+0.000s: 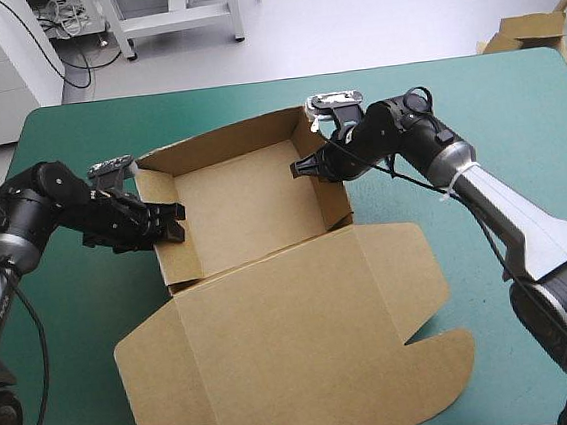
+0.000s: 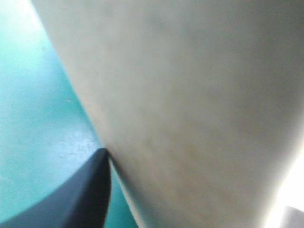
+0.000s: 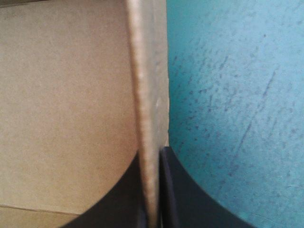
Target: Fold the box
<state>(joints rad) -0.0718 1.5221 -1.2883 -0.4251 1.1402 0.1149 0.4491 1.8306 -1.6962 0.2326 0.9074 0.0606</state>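
Observation:
The brown box [image 1: 242, 201] stands as an open tray at the table's middle, walls raised, with its lid [image 1: 305, 331] lying flat toward the front edge. My left gripper [image 1: 167, 224] is at the tray's left wall. In the left wrist view one black finger [image 2: 90, 190] presses the wall's outer face [image 2: 190, 95], and the wall hides the other finger. My right gripper [image 1: 307, 166] pinches the tray's right wall near the middle of its length. In the right wrist view that gripper [image 3: 152, 154] is all but shut, with the wall's edge [image 3: 147, 71] between its fingers.
Bare teal-green cover [image 1: 495, 112] lies to the right of the box and at the front left [image 1: 63, 324]. More brown board [image 1: 532, 28] shows past the table's far right corner. The lid's flaps reach close to the front edge.

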